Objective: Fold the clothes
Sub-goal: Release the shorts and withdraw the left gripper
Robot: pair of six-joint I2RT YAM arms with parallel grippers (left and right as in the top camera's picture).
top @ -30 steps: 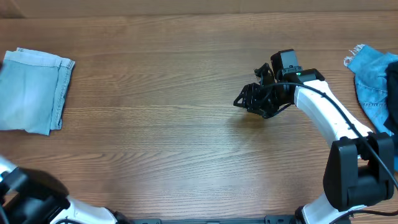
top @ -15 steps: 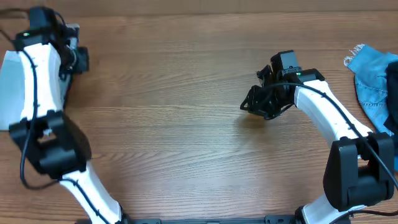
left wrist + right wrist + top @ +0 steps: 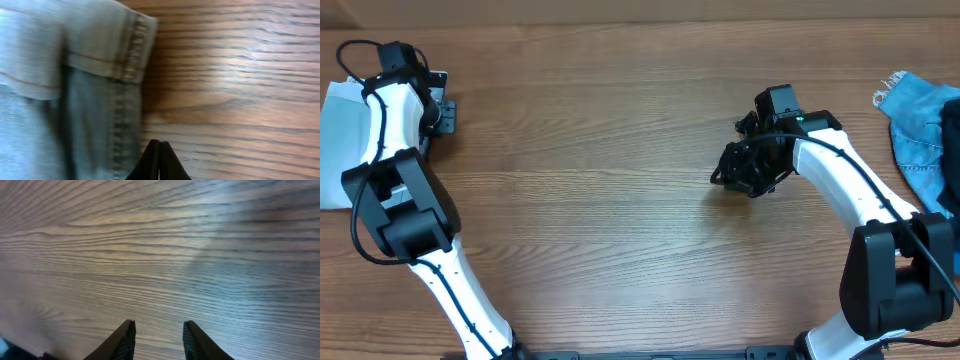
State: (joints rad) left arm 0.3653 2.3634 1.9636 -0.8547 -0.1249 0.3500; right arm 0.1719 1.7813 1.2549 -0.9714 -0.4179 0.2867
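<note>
Looks like a robotics lab bench: left arm (image 3: 378,115) and right arm (image 3: 840,165) flank a wood-grain table (image 3: 600,220)

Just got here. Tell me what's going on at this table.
Two robot arms are working on folding denim. The left gripper, jaws shut on nothing, sits at the edge of the folded pale jeans on the left side of the table. The right gripper hovers open and empty over bare wood near the middle. A medium-blue garment lies rumpled at the right edge, untouched.
</note>
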